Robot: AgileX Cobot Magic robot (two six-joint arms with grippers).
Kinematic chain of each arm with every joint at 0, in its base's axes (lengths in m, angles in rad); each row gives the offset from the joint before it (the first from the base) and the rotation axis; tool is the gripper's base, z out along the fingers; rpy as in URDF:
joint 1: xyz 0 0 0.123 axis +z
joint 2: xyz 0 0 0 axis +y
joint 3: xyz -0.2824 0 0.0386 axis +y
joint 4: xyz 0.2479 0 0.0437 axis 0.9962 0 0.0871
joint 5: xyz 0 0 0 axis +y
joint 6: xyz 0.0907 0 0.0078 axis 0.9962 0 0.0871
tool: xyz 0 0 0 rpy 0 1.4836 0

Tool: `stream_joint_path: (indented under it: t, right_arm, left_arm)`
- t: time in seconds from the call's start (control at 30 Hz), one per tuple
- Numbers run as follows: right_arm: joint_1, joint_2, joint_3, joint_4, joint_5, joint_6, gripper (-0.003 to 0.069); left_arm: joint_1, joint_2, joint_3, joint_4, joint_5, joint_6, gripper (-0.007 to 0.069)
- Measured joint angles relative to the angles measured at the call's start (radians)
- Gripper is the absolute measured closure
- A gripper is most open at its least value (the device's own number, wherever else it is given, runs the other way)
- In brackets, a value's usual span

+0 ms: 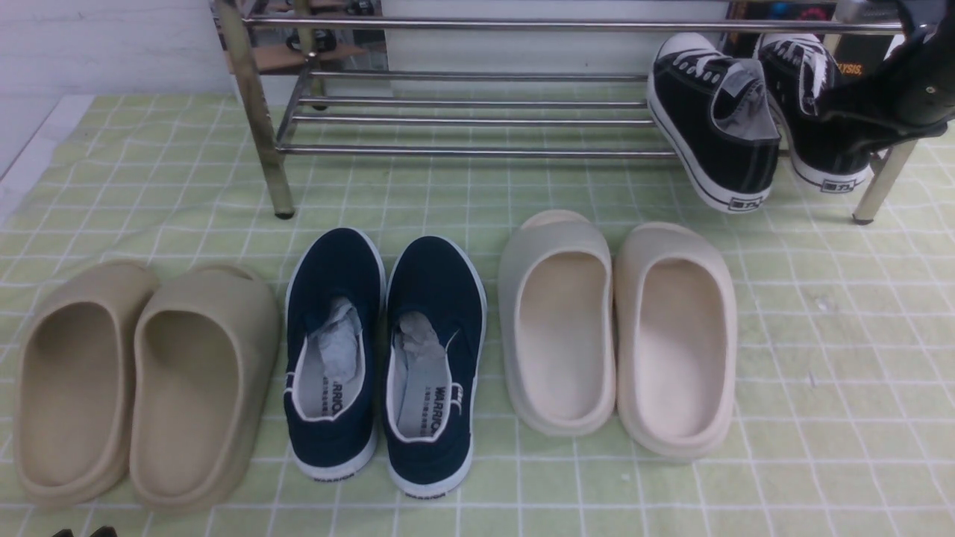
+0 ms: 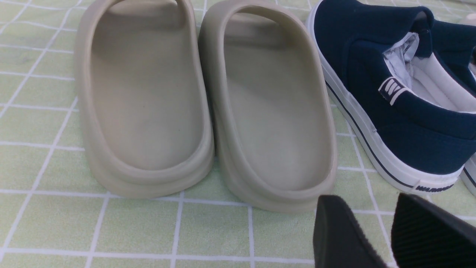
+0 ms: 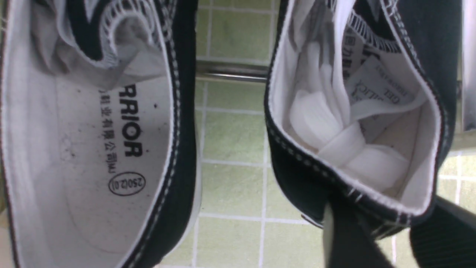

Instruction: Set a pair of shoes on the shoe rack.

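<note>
You have a pale green cloth (image 1: 821,335) with a white grid spread under everything; at its left edge it gives way to a bare white surface (image 1: 30,142); behind stands a white wall (image 1: 104,45); the light falls soft and even.

Black sneakers (image 1: 690,130) heel-down on chrome rack (image 1: 477,150)

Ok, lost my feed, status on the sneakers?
Left gripper open, empty. Right gripper straddling one heel, grip unclear. Black sneakers on shoe rack, heels overhanging. Nothing blocking.
</note>
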Motion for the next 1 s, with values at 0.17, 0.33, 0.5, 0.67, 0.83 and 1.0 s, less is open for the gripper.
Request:
stream_joint_path:
  t: [0.17, 0.33, 0.5, 0.67, 0.83, 1.0]
  right_arm:
    - [0.000, -0.029, -0.001, 0.024, -0.026, -0.003, 0.0200]
    - [0.000, -0.074, -0.001, 0.032, 0.007, -0.032, 0.0178]
    - [0.000, -0.212, -0.001, 0.111, 0.075, -0.108, 0.0386]
    - [0.000, -0.419, 0.033, 0.198, 0.091, -0.219, 0.0651]
    - [0.000, -0.677, 0.241, 0.181, -0.038, -0.255, 0.0659]
    - [0.000, -0.989, 0.638, 0.154, -0.331, -0.261, 0.0659]
  left_arm:
    - [0.000, 0.000, 0.000, 0.000, 0.000, 0.000, 0.0386]
    - [0.000, 0.000, 0.000, 0.000, 0.000, 0.000, 0.0386]
    - [0.000, 0.000, 0.000, 0.000, -0.001, 0.000, 0.0386]
    - [0.000, 0.000, 0.000, 0.000, -0.001, 0.000, 0.0386]
    - [0.000, 0.000, 0.000, 0.000, -0.001, 0.000, 0.0386]
    - [0.000, 0.000, 0.000, 0.000, -0.001, 0.000, 0.0386]
